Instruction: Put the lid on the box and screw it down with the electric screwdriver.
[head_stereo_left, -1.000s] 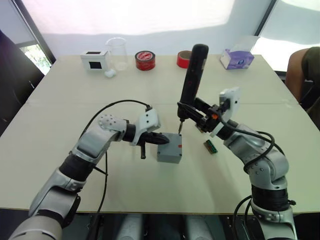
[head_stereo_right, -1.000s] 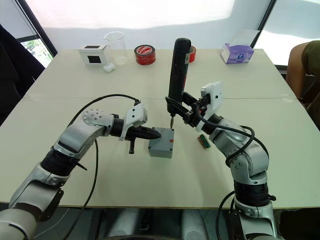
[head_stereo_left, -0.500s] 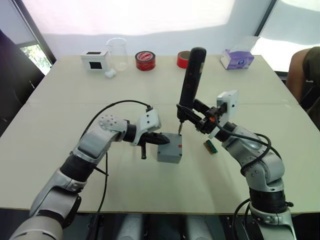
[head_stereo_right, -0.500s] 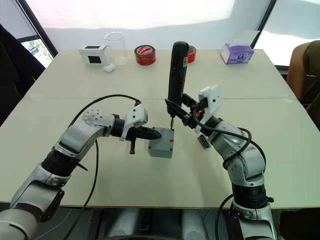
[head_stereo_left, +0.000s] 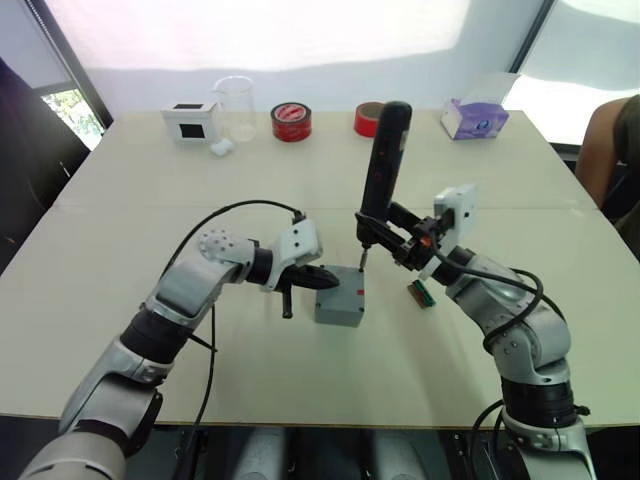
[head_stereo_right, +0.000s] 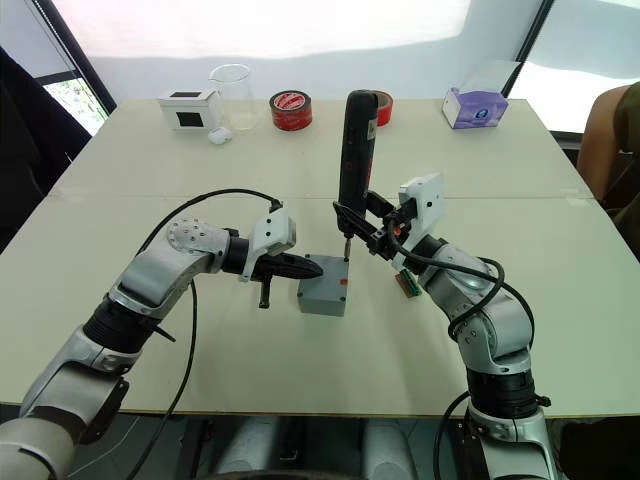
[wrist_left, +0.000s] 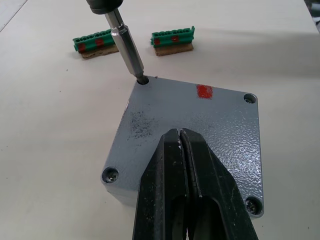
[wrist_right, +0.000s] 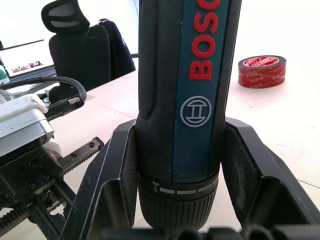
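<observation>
The long black pen-style electric screwdriver with red lettering (head_stereo_right: 356, 150) stands nearly upright, pinched low on its barrel by the right gripper (head_stereo_left: 392, 236), and its thin steel bit (wrist_left: 126, 49) is already sitting in a corner screw hole (wrist_left: 142, 79) of the flat grey speckled lid (wrist_left: 195, 130); I'd say keep the bit square to the hole and press straight down so it doesn't cam out. The lid sits flush on the small grey metal box (head_stereo_right: 322, 285) mid-table; the left gripper (wrist_left: 185, 172), fingers pressed together, rests on top to steady it, so keep that weight on.
</observation>
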